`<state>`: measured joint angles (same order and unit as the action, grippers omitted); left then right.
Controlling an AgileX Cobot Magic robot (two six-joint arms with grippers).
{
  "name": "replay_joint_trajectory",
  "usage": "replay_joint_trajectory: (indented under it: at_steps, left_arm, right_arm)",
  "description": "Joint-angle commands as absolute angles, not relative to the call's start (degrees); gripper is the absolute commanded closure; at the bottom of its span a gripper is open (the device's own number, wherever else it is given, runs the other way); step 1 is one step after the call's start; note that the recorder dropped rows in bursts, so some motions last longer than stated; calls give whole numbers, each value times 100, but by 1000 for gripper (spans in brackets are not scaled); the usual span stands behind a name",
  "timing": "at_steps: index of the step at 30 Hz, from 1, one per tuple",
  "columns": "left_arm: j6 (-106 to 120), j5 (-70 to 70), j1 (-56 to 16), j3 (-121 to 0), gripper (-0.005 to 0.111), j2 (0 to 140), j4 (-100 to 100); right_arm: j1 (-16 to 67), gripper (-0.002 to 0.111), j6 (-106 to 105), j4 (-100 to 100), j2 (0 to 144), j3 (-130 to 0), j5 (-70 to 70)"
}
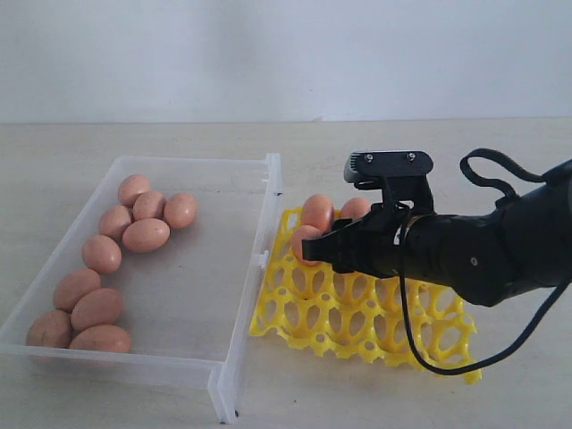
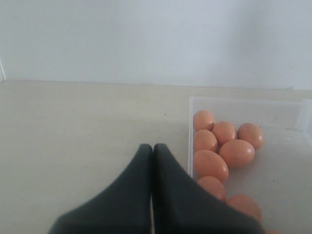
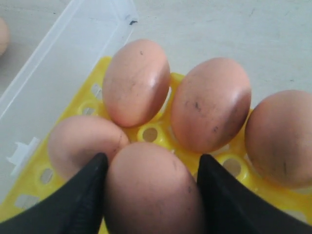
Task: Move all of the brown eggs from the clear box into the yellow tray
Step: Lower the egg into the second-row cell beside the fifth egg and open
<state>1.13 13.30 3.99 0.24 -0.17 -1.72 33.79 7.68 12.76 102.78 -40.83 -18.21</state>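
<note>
My right gripper (image 3: 152,160) is shut on a brown egg (image 3: 151,190), one black finger on each side, low over the yellow tray (image 3: 253,187). Several brown eggs sit in the tray's cups just beyond it, among them a speckled egg (image 3: 210,105). In the exterior view this gripper (image 1: 326,250) is over the tray's (image 1: 357,322) corner nearest the clear box (image 1: 223,268). Several brown eggs (image 1: 146,234) lie along the box's left side. My left gripper (image 2: 152,146) is shut and empty, over bare table just outside the box wall (image 2: 243,101), beside the eggs (image 2: 236,152).
The box and the tray stand side by side on a pale table, the box's long wall with its clip tab (image 1: 263,259) against the tray. A black cable (image 1: 420,340) from the right arm hangs over the tray's near cups. A white wall stands behind.
</note>
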Motion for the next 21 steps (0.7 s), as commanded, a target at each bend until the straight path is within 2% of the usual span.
replay_joint_trajectory:
  at_steps: [1, 21]
  left_arm:
    - [116, 1330, 404, 0, 111, 0, -203]
    - [116, 1330, 404, 0, 111, 0, -203]
  right_arm:
    - [3387, 57, 808, 1300, 10038, -4075, -1672]
    - [3387, 56, 828, 1300, 9843, -4075, -1820]
